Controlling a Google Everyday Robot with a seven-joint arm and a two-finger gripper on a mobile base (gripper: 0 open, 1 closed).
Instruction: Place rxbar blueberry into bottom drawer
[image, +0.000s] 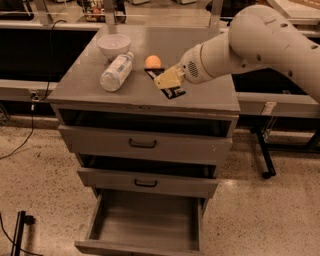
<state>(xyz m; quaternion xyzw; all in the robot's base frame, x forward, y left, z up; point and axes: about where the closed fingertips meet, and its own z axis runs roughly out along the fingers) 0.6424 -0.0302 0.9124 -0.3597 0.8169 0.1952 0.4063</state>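
Note:
The rxbar blueberry (176, 91), a flat bar in a dark wrapper, is at the middle right of the grey cabinet top, just below the orange. My gripper (169, 78) with its pale yellow fingers sits across the bar's middle and is shut on it; the bar looks tilted and slightly raised off the top. The white arm reaches in from the upper right. The bottom drawer (145, 217) is pulled wide open below, showing a plain grey floor with nothing in it.
A white bowl (114, 45), a clear water bottle (116, 73) lying on its side and an orange (153, 61) are on the cabinet top. The top drawer (144, 143) and middle drawer (146, 183) stand slightly out. A wheeled table leg (265, 159) stands at the right.

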